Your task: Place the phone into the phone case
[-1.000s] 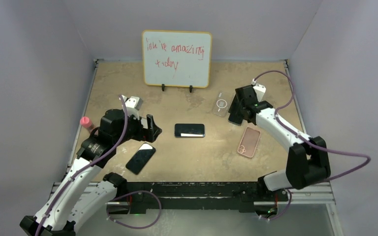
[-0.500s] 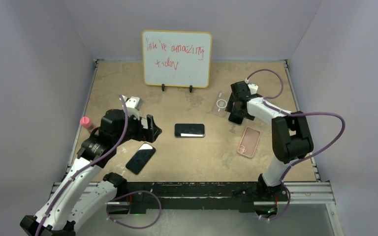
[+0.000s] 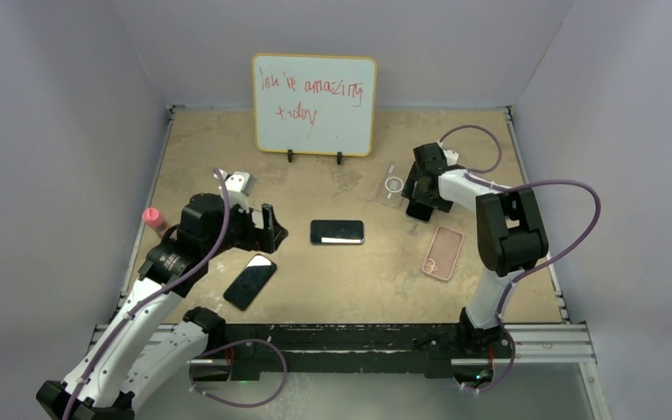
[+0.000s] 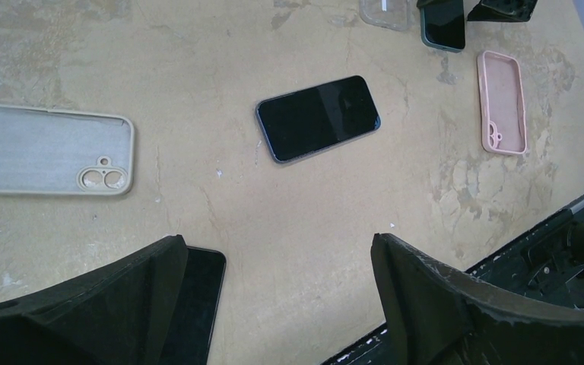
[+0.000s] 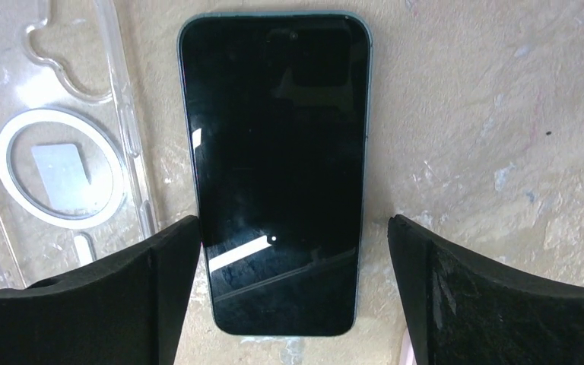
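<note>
While your left gripper (image 3: pixel 269 229) hangs with jaws spread over the left half of the tabletop (image 3: pixel 227 149), a dark phone (image 3: pixel 249 282) lies just beneath it toward the near edge. A beige case (image 4: pixel 46 148) lies flat close by, seen only from that wrist. A second phone (image 3: pixel 337 232) rests screen-up at mid-table, well apart from both arms.

The step in hand looks to be on the right. Toward the far right corner lies the clear case (image 5: pixel 53 152), and just beside it the green-edged phone (image 5: pixel 277 167), screen up, its long edge close to the case wall. Your right gripper (image 5: pixel 290 228) stands wide open over that phone's lower end, one finger on each side, holding nothing.

The sound course appears to be this: lower until the pads flank the phone's long edges, keep the left finger (image 5: pixel 160 289) off the case wall, close squarely, then lift level. A pink case (image 3: pixel 443 252) waits nearer the right edge.
</note>
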`<state>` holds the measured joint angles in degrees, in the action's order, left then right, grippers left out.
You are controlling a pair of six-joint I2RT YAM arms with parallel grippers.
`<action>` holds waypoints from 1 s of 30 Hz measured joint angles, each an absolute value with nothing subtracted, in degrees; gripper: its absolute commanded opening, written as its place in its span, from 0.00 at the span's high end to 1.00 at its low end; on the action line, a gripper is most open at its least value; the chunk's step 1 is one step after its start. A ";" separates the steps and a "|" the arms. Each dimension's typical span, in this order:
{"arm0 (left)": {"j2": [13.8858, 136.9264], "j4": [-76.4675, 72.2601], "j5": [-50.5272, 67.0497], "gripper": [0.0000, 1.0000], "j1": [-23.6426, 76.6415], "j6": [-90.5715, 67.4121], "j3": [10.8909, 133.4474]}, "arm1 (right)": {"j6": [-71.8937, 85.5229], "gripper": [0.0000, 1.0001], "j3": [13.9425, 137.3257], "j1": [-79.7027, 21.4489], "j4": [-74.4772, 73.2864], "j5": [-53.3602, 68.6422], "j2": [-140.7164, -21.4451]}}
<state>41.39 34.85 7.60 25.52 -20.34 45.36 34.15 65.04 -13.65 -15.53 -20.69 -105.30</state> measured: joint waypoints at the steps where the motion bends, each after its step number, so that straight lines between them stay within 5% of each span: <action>1: 41.41 34.85 7.51 0.05 25.52 -20.34 45.36 | 34.00 0.08 65.12 -13.39 -15.16 -20.32 -105.45; 8: 44.53 32.77 8.58 0.10 25.52 -20.45 45.12 | 32.47 0.18 65.89 -12.69 -13.93 -19.46 -106.37; 17: 62.67 22.22 11.33 0.14 26.83 -23.64 46.06 | 30.72 0.31 62.94 -11.70 -10.50 -16.84 -104.44; 30: 92.03 4.38 -0.36 0.33 38.83 -27.53 64.73 | 30.87 0.38 59.00 -10.74 -9.04 -12.38 -100.90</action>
<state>92.03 4.38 -0.36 38.83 -27.53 64.73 30.87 59.00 -10.74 -9.04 -12.38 -100.90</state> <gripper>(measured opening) 0.701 0.724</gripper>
